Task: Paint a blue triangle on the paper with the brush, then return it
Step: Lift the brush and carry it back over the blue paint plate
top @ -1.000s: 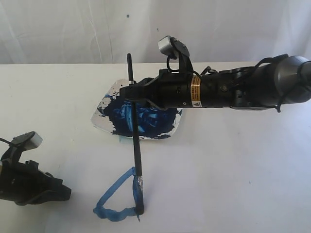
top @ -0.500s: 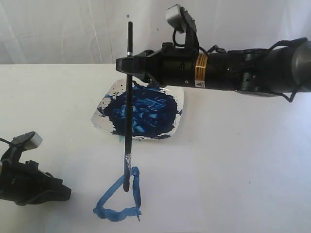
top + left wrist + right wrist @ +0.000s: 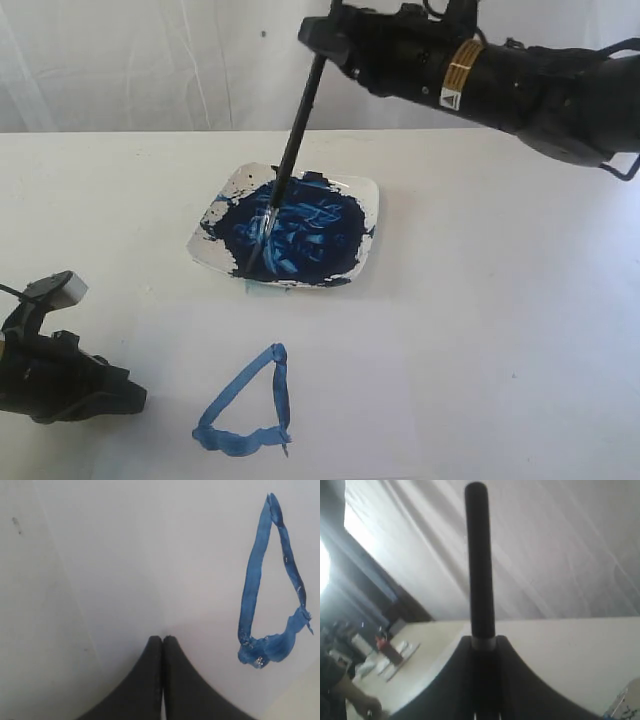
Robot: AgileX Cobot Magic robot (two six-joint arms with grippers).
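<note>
Exterior view: the brush point(image 3: 290, 165) is held slanted above the plate point(image 3: 364, 190), its upper end leaning toward 1 o'clock and its dark tip down at the blue paint point(image 3: 310, 230) near the plate's 7 o'clock side; whether the bristles press into the paint cannot be told. The handle is clenched near its top by the right gripper point(image 3: 318, 40), whose arm enters from 2 o'clock. In the right wrist view the brush point(image 3: 480, 565) is seen rising from between the closed jaws of that gripper point(image 3: 482, 647). The triangle point(image 3: 236, 389) is painted on the paper point(image 3: 330, 400) at 6 o'clock of the plate, well apart from the brush, its middle left white. The left gripper point(image 3: 135, 398) is rested low at 8 o'clock on the table point(image 3: 520, 330), just beside the triangle. In the left wrist view its jaws point(image 3: 162, 640) are pressed together with nothing between them, above the paper point(image 3: 175, 570), with the triangle point(image 3: 248, 605) nearby.
</note>
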